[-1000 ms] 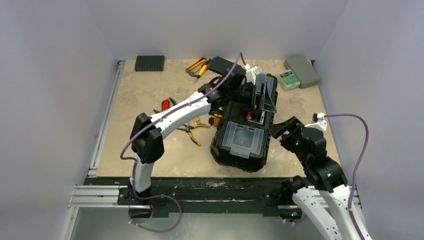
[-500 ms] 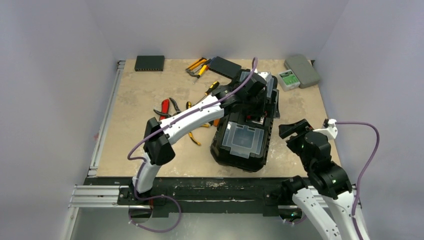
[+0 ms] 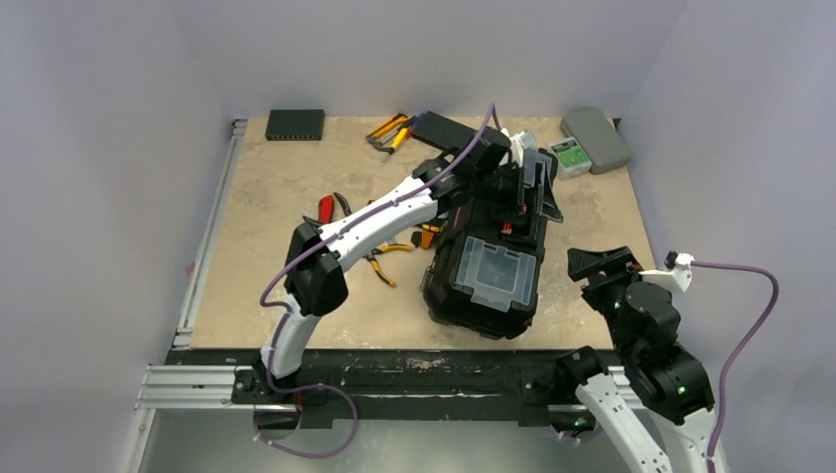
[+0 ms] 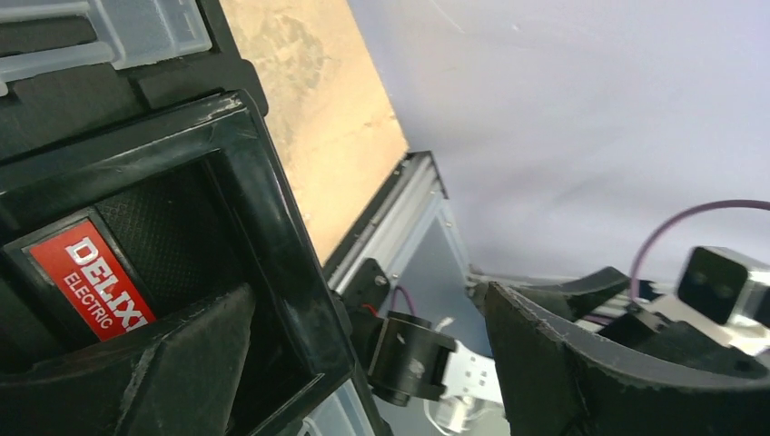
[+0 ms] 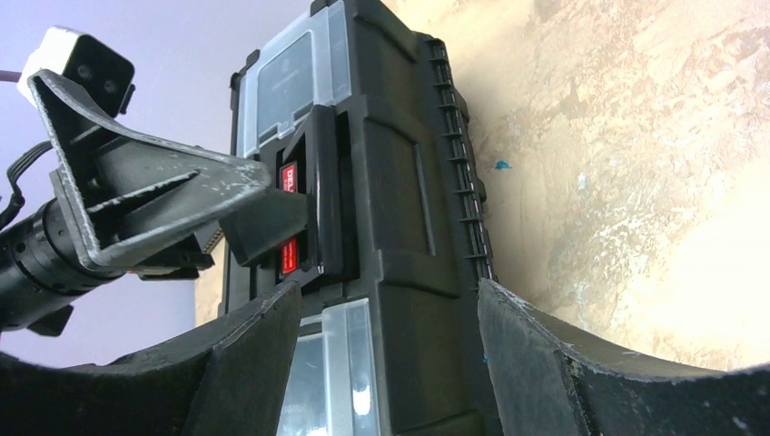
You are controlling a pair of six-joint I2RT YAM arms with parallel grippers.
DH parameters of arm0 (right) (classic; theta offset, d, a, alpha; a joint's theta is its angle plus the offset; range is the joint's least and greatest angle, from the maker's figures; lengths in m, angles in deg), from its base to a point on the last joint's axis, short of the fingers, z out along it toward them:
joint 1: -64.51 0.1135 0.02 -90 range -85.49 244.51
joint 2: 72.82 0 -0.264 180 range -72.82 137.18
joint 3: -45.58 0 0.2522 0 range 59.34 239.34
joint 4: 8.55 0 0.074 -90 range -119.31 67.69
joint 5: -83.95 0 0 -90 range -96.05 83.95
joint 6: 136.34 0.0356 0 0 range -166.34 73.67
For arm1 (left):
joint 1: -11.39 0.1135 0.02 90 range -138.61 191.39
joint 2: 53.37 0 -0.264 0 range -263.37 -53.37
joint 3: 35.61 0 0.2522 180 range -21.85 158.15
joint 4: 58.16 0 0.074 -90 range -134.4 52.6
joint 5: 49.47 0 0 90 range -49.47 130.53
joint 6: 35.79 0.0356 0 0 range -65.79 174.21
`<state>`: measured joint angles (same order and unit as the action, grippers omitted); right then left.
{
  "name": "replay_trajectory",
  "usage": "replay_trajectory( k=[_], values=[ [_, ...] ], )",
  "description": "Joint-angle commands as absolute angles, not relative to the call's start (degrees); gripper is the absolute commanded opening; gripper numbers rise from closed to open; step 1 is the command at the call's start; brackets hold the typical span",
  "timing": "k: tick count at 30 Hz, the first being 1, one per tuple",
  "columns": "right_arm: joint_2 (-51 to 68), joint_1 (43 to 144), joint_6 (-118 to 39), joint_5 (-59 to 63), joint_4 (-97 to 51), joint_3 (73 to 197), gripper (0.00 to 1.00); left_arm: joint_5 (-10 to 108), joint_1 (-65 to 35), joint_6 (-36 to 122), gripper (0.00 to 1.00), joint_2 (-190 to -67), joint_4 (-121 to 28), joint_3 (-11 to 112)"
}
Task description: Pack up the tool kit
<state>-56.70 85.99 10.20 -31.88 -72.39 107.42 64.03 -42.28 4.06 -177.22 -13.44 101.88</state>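
Note:
The black toolbox (image 3: 488,271) lies lid-shut near the table's middle, a clear-lidded compartment facing the near edge. Its handle (image 4: 281,236) with the red label (image 4: 91,282) stands raised. My left gripper (image 3: 515,187) is open at that handle; one finger (image 4: 136,372) sits inside the handle's loop and the other stands well clear of it. In the right wrist view that finger (image 5: 263,227) reaches into the handle. My right gripper (image 3: 601,264) hangs open and empty to the right of the toolbox (image 5: 390,200). Loose yellow-black pliers (image 3: 386,258) and red-handled pliers (image 3: 325,209) lie left of the box.
More yellow-black tools (image 3: 389,131) lie at the back beside a black block (image 3: 449,128). A flat black box (image 3: 294,123) sits at the back left. A grey case (image 3: 596,138) and a small box with a green label (image 3: 567,156) are at the back right.
The left gripper has shifted at the handle and opened a little wider. The toolbox has slid slightly right. The right arm has drawn back toward the near right corner.

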Motion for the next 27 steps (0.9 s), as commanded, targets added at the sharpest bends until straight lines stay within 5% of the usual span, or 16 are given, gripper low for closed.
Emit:
replay_trajectory(
  k=[1,13,27],
  values=[
    [-57.12,86.11,9.33,-31.57,-72.66,108.79,0.7,74.22,-41.43,0.57,0.93,-185.03,-18.5,93.85],
    [-49.44,86.05,4.08,-15.82,-63.57,105.22,0.68,82.73,-37.77,-11.61,0.9,-178.74,-50.42,77.78],
    [-38.32,86.12,-0.48,-13.71,-49.41,107.05,0.58,84.86,-36.46,-15.41,0.88,-177.04,-58.91,74.96]
  ],
)
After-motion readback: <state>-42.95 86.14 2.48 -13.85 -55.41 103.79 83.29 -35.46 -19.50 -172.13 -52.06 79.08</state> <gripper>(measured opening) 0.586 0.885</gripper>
